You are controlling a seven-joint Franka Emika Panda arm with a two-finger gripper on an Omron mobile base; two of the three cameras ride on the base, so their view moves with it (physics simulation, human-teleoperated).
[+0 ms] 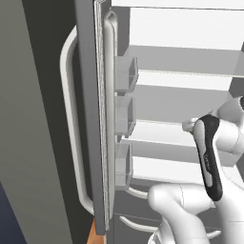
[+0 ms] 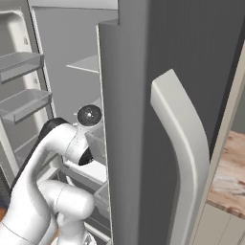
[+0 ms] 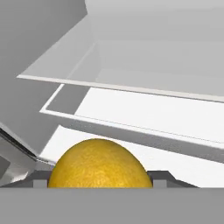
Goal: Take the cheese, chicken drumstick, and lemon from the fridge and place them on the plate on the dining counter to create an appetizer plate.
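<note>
- The dimpled, round yellow-orange lemon point(image 3: 99, 164) sits dead centre at the bottom of the hand view, right between the two dark finger tips, whose grey ends show on either side of it at about its widest line.
- The two-finger gripper point(image 3: 99, 183) appears to be pinching the lemon: both tips seem to touch its flanks with no gap visible, though the contact itself lies at the frame's lower edge, so this is a judgement.
- The lemon is nearly round, with a slightly wider horizontal span in this view; the fingers seem to bracket that wider span.
- It is inside the tall grey fridge point(image 1: 93, 119) with the white interior, in front of a white shelf point(image 3: 144, 116), with another shelf above.
- From the base views, the white arm point(image 1: 209, 157) reaches into the open compartment between the two doors; the right door with its pale curved bar handle point(image 2: 184, 158) stands close beside the arm.
- The coming move, as I judge it, is a straight pull back out along the hand's own axis, keeping clear of the shelf edge and that door.
</note>
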